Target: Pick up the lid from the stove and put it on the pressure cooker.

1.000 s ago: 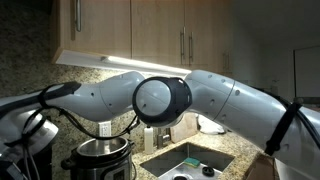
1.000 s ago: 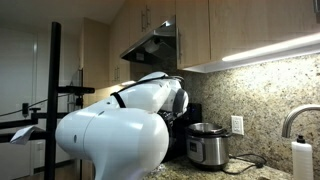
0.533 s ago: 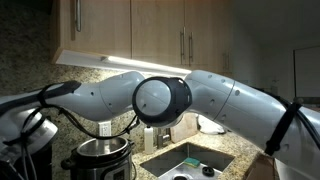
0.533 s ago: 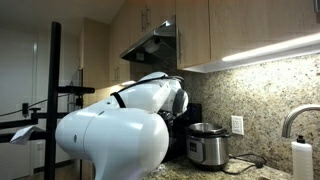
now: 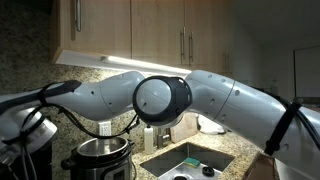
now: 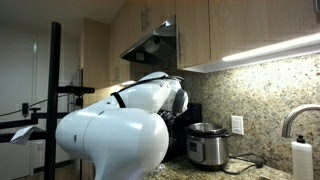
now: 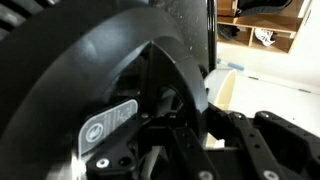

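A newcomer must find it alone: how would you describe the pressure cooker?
Find the range hood, then drop to the speckled granite counter below. The pressure cooker stands there, by a wall outlet. It is the only squat brushed-steel cylinder with black trim, unlike the slim curved faucet further along.

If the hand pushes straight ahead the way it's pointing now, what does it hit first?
Most likely the lid: its black curved surface fills the wrist view directly ahead of the hand, very close. Whether they are touching, I cannot tell.
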{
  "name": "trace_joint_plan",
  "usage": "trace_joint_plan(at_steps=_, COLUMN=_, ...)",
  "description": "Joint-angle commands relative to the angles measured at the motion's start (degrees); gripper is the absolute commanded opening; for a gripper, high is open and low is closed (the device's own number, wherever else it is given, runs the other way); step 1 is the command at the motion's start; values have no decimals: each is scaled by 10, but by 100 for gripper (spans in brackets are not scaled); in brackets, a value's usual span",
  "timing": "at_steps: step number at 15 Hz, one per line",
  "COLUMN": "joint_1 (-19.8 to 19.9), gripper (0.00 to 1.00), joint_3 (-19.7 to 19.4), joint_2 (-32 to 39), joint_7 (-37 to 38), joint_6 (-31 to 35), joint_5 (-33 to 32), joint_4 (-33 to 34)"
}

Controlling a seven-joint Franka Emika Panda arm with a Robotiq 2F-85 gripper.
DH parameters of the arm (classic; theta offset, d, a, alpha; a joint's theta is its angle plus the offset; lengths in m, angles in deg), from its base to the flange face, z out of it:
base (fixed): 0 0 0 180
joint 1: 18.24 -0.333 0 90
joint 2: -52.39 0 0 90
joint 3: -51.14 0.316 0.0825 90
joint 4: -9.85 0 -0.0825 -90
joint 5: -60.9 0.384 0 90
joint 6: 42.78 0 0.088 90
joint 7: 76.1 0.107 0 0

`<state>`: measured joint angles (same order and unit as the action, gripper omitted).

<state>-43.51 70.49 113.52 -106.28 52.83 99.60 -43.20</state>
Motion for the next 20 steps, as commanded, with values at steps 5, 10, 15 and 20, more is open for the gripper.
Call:
trace_joint_plan(at_steps=5, joint_1=18, gripper=3, joint_3=24, joint_2=-59, joint_7=-111, joint_6=39, joint_5=16, joint_4=-72)
trace_joint_plan(at_steps=10, joint_1=19, gripper=3, joint_3=28, joint_2=-108, joint_7=-166, joint_6=82, joint_5=16, joint_4=-135)
trace_joint_plan(at_steps=15, joint_1=32, gripper=3, joint_3=34, joint_2=-160, joint_7=-217, joint_6=125, joint_5=30, joint_4=-202)
trace_joint_plan(at_steps=20, joint_1=59, gripper=3, joint_3=46, joint_2=-213, joint_7=-271, joint_6=164, joint_5=60, joint_4=-271)
